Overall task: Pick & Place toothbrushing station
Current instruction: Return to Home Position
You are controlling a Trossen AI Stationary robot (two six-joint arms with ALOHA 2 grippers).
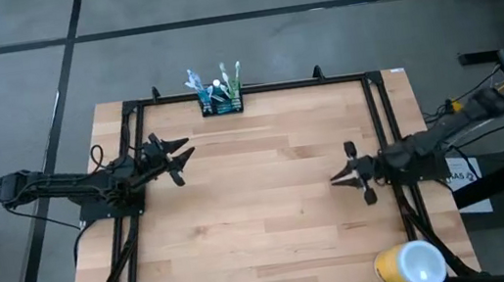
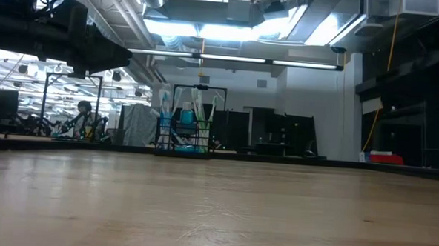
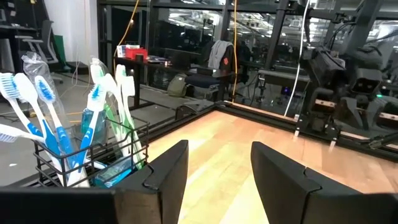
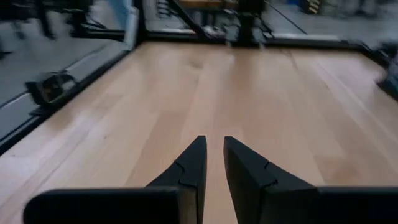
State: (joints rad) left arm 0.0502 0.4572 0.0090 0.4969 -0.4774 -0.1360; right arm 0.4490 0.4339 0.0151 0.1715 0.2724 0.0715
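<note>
- The left gripper [image 1: 180,159] is held partly open and empty, at 9 o'clock on the table [image 1: 264,228].
- The right gripper [image 1: 336,178] is barely parted and empty, at 3 o'clock.
- The toothbrushing station [image 1: 221,104] is set at 12 o'clock and is filled with toothbrushes [image 1: 214,79].
- In the left wrist view, its lower corner is hidden behind a finger.

The toothbrushing station [image 1: 220,104], packed with toothbrushes [image 1: 223,76], is set at the desk's [image 1: 264,223] far edge; the left pincer [image 1: 183,165] is held partly spread nearby, the right pincer [image 1: 336,178] well apart.

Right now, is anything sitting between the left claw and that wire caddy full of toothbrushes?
Nothing visible. Only bare wooden table lies between the open left gripper and the black wire-mesh caddy at the far edge.
</note>
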